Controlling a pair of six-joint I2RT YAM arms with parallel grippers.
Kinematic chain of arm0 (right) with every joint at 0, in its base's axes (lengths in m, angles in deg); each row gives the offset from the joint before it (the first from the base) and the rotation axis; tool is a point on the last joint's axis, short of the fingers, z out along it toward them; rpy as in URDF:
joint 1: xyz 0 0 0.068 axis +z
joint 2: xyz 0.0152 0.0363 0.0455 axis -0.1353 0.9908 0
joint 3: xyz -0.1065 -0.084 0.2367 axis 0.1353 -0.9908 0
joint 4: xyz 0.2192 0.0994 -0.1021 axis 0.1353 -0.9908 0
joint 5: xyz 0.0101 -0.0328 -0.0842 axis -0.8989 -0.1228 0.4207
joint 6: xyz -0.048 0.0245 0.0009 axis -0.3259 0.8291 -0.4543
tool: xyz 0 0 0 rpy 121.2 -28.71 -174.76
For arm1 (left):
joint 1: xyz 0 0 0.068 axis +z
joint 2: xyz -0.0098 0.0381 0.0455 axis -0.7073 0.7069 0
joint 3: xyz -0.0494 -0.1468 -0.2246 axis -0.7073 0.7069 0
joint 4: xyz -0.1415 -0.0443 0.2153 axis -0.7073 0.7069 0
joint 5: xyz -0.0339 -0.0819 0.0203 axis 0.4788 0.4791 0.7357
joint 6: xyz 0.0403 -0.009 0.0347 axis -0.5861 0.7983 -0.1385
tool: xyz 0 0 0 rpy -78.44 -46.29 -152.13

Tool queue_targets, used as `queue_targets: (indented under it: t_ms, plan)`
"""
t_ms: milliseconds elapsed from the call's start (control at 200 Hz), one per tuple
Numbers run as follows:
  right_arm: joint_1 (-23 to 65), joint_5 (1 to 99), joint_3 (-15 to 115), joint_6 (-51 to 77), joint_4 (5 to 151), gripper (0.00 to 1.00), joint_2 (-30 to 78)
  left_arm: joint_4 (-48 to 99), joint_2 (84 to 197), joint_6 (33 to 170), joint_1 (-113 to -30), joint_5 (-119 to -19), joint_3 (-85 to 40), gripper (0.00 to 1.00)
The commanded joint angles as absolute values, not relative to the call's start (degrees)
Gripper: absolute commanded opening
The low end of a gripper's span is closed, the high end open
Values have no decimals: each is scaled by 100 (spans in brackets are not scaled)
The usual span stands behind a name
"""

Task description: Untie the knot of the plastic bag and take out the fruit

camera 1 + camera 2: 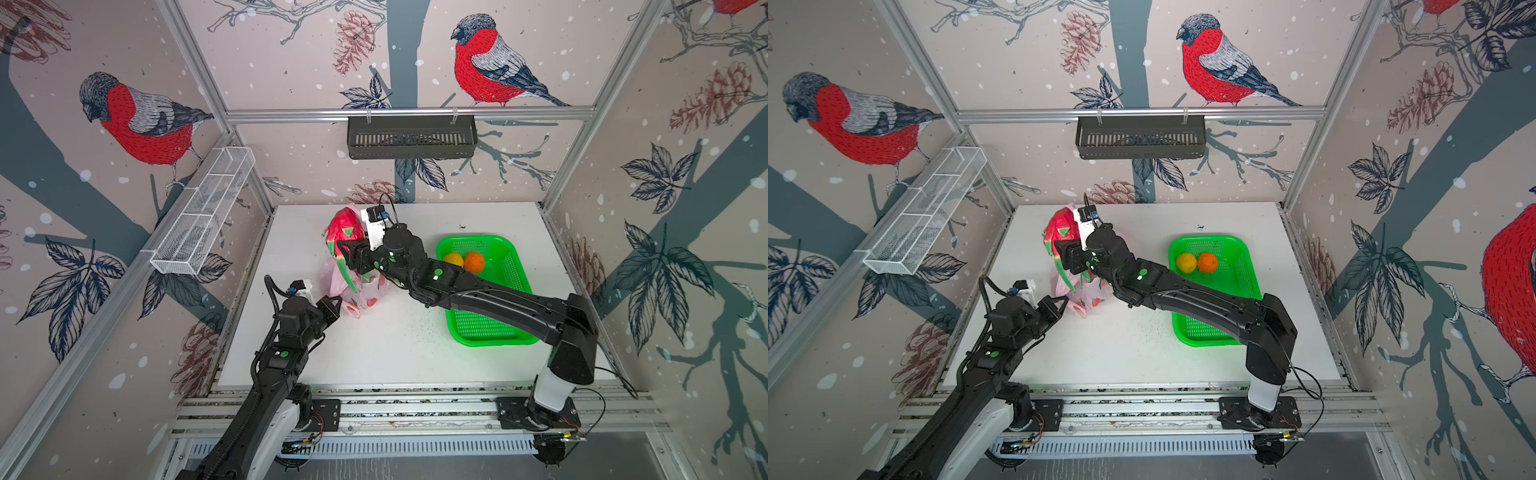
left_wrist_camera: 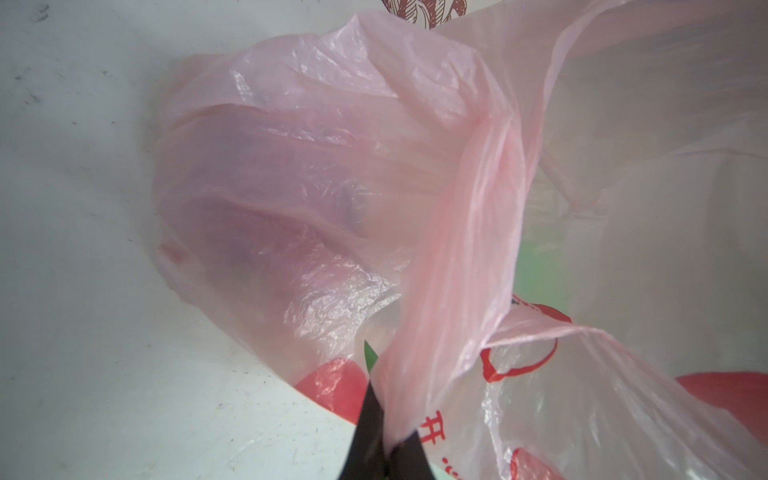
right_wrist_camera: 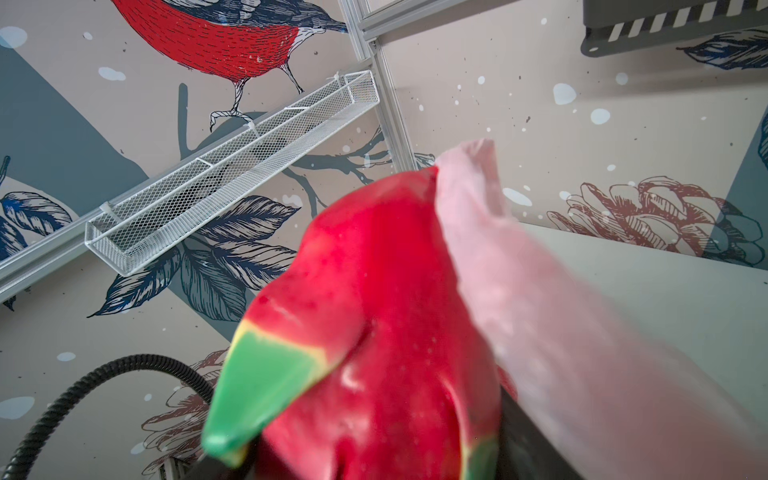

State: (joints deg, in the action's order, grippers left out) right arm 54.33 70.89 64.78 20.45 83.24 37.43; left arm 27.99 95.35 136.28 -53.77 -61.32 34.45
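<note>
**Above the counter [image 1: 395,357], a dragon fruit [image 1: 343,230] clamped with the plastic bag's film still against it**

Over the far left part of the counter, the magenta, green-tipped dragon fruit hangs in the air. The right gripper [image 1: 349,251] reaches across from the right, its jaws clamped on the fruit's lower half. Long green leaf tips point down toward the bag. In the right wrist view the fruit [image 3: 374,316] fills the lower middle of the frame, and a strip of pale pink film lies against one side of it.

Just below the fruit and nearer the front, the plastic bag [image 1: 1088,297] lies slumped on the counter. The left gripper [image 1: 332,306] is at its near left edge. The left wrist view shows its jaws together on a gathered handle strap [image 2: 457,249]. A dark rounded shape shows through the film [image 2: 291,187]; I cannot tell which fruit it is.

Well to the right, a green basket [image 1: 478,330] rests on the counter. A yellow fruit [image 1: 453,259] and an orange [image 1: 474,262] sit side by side at its far end in both top views. The right arm passes over the basket's near half.
</note>
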Motion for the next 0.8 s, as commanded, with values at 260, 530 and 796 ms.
queue_targets:
  t_ms: [260,530,796]
  plan:
    - [5394,6856,6664,2041,8849,23,3745,2912,9307,13863,-5381,-6217,3636,0]
    - [5507,6905,6177,2104,8203,23,3286,2314,9820,13802,-5381,-6418,3290,0]
    - [5524,7612,5364,2228,7691,23,2326,2340,9958,13515,-5378,-6744,2951,0]
